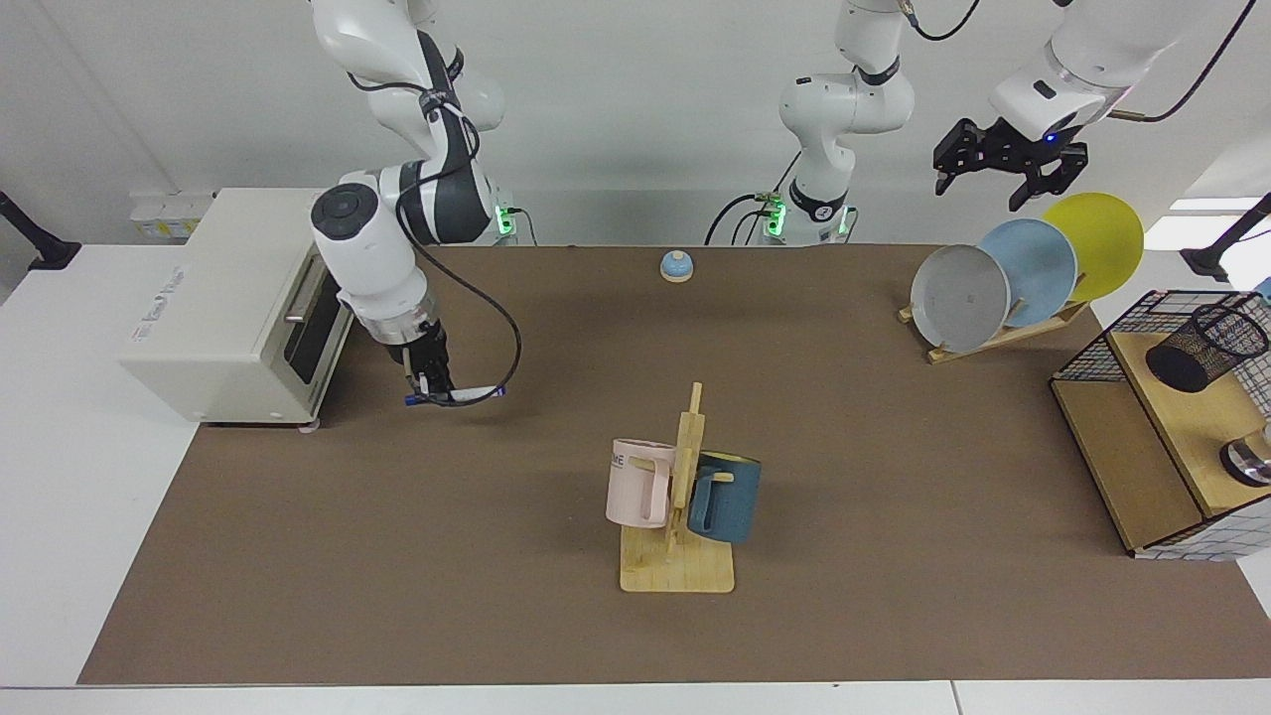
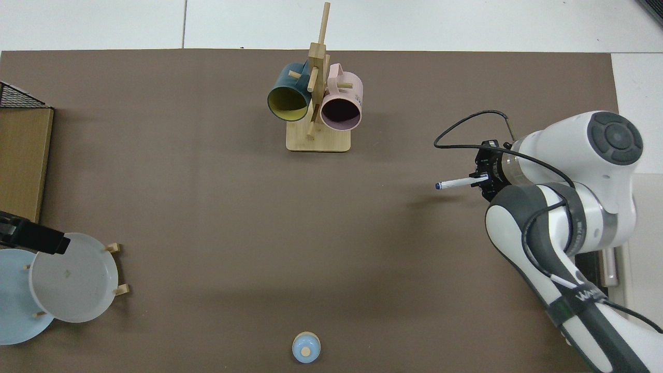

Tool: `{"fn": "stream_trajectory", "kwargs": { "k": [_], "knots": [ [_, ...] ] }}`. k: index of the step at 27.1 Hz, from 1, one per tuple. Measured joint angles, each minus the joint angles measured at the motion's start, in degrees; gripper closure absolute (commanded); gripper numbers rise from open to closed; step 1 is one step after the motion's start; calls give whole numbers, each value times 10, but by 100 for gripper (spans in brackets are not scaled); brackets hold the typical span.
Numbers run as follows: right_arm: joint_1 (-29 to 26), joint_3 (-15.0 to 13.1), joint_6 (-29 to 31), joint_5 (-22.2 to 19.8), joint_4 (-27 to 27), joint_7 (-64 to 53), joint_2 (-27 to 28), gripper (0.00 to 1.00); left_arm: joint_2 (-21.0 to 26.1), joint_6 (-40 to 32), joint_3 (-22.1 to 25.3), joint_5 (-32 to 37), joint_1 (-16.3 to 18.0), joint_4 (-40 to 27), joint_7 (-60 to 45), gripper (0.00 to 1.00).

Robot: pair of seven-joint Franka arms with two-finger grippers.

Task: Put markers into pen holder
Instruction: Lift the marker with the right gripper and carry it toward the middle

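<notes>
The marker (image 1: pixel 465 394), clamped level in my right gripper (image 1: pixel 427 391) to clear the table (image 1: pixel 556 636); my left gripper (image 1: pixel 1001 164) waits, fingers spread.

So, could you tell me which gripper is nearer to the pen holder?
Left. The left gripper hangs above the plates, near the pen holder; the right gripper, holding the marker, is across the table.

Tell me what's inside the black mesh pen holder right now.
Nothing shows through the pen holder; its dark bottom cannot be checked. The marker is held by the right gripper above the table. The left gripper waits, open.
</notes>
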Motion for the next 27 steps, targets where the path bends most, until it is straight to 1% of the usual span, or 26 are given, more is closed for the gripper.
{"fn": "stream_trajectory", "kwargs": {
  "k": [8, 14, 20, 27],
  "knots": [
    [1, 6, -118, 0, 35, 0, -69, 100, 0, 0, 5, 0, 0, 0, 0, 0],
    [11, 12, -185, 8, 52, 0, -118, 100, 0, 0, 6, 0, 0, 0, 0, 0],
    [46, 14, -212, 25, 55, 15, -151, 100, 0, 0, 4, -1, 0, 0, 4, 0],
    [100, 15, -217, 33, 63, 87, -161, 100, 0, 8, -7, -25, -1, 0, 24, 0]
  ]
}}
